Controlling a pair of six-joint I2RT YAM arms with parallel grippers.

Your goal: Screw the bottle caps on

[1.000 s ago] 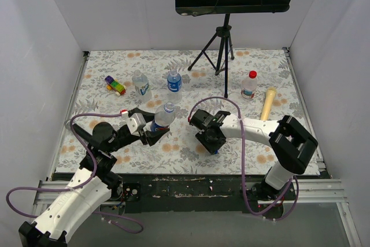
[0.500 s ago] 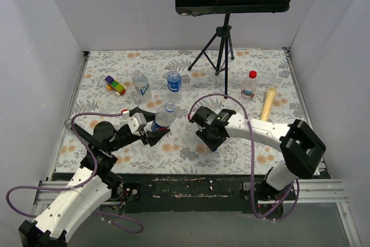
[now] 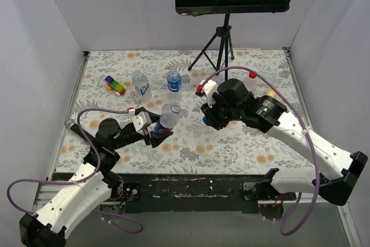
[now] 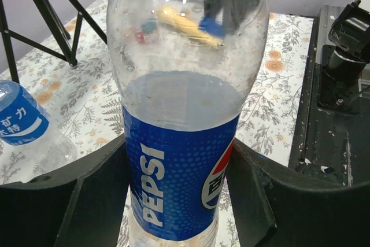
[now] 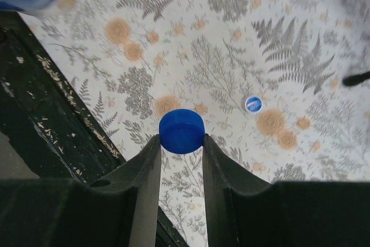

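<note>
Mat (image 3: 191, 138) centre open; tripod (image 3: 225, 33), bottles (image 3: 174, 83) block far side.

Read "PEPSI" in white capitals, running up the blue label of the nearest bottle (image 4: 179, 160), beside a round red-white-blue logo (image 4: 215, 186). Spotted white Japanese-looking characters on the blue label of the second bottle (image 4: 23, 122), only partly legible.

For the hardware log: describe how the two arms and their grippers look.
The left arm and right arm have white link shells and chunky black joint housings. A purple cable loops loosely along each, with a small red tab near the wrist. The left fingers are broad, matte black and curved inward; the right fingers are dark, flat-faced and narrow toward the tips.
</note>
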